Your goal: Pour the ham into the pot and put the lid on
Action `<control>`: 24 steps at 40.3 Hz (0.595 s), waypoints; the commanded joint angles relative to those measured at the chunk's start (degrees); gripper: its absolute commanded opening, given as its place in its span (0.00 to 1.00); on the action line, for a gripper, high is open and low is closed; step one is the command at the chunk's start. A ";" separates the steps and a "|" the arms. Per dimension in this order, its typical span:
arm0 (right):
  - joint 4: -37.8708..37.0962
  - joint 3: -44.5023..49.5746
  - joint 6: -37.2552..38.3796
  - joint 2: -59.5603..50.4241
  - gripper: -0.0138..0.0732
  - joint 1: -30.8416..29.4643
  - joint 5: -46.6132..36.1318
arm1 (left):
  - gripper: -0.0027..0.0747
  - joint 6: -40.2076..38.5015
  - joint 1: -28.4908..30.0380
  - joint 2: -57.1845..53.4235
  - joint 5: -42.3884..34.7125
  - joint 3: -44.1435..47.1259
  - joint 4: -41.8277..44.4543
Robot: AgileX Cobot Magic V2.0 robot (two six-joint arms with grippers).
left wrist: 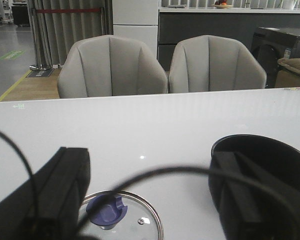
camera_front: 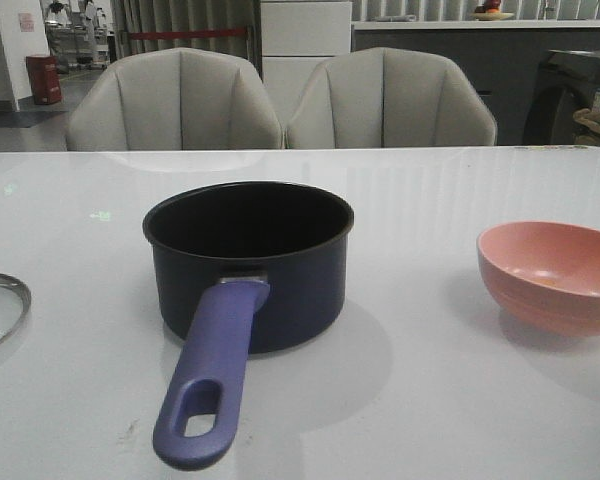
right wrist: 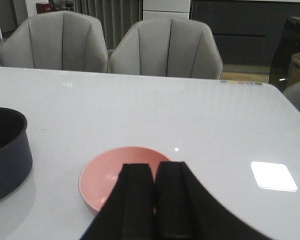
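Note:
The dark navy pot (camera_front: 248, 262) stands mid-table, its purple-blue handle (camera_front: 210, 375) pointing toward the front edge. It also shows in the left wrist view (left wrist: 270, 155) and the right wrist view (right wrist: 5, 150). The glass lid (left wrist: 140, 220) with its purple-blue knob (left wrist: 106, 210) lies flat to the pot's left, cut by the frame edge in the front view (camera_front: 0, 305). My left gripper (left wrist: 149, 165) is open and empty above the lid. My right gripper (right wrist: 155, 170) is shut just above the salmon-pink bowl (right wrist: 107, 175). I cannot make out ham slices; the fingers hide much of the bowl's inside.
The pink bowl (camera_front: 555, 275) sits to the right of the pot. Two grey chairs (camera_front: 280, 100) stand behind the white table's far edge. A black cable (left wrist: 155, 175) crosses the left wrist view.

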 commanded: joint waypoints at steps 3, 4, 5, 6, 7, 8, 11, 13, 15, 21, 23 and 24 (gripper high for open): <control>0.08 -4.78 0.12 5.48 0.32 -0.14 -1.56 | 0.72 -0.14 -0.34 0.75 -4.90 -1.51 -0.21; 0.08 -4.79 0.12 5.77 0.32 -0.14 -1.10 | 0.72 -0.14 -0.34 0.75 -4.90 -1.51 -0.21; 0.08 -4.79 0.12 6.00 0.32 -0.14 -0.84 | 0.72 -0.14 -0.34 0.75 -4.90 -1.51 -0.21; 0.08 -4.79 0.12 6.06 0.32 -0.14 -0.72 | 0.72 -0.14 -0.34 0.75 -4.90 -1.51 -0.21; 0.08 -4.79 0.12 6.15 0.32 -0.14 -0.61 | 0.72 -0.14 -0.34 0.75 -4.90 -1.51 -0.21; 0.08 -4.79 0.12 6.15 0.32 -0.14 -0.58 | 0.72 -0.14 -0.34 0.75 -4.90 -1.51 -0.21; 0.08 -4.79 0.12 6.15 0.32 -0.14 -0.51 | 0.72 -0.14 -0.34 0.75 -4.90 -1.51 -0.21; 0.08 -4.79 0.12 6.15 0.32 -0.14 -0.82 | 0.72 -0.14 -0.34 0.75 -4.90 -1.51 -0.21; 0.21 -4.79 0.12 6.15 0.32 -0.14 -1.39 | 0.72 -0.14 -0.34 0.75 -4.90 -1.51 -0.21; 2.95 -4.83 0.50 6.15 0.33 -0.09 -0.59 | 0.72 -0.14 -0.34 0.75 -4.90 -1.51 -0.21; 2.93 -4.83 0.50 6.15 0.33 -0.09 -0.59 | 0.72 -0.14 -0.34 0.75 -4.90 -1.51 -0.21; 2.93 -4.83 0.50 6.15 0.34 -0.09 -0.59 | 0.72 -0.14 -0.34 0.75 -4.90 -1.51 -0.21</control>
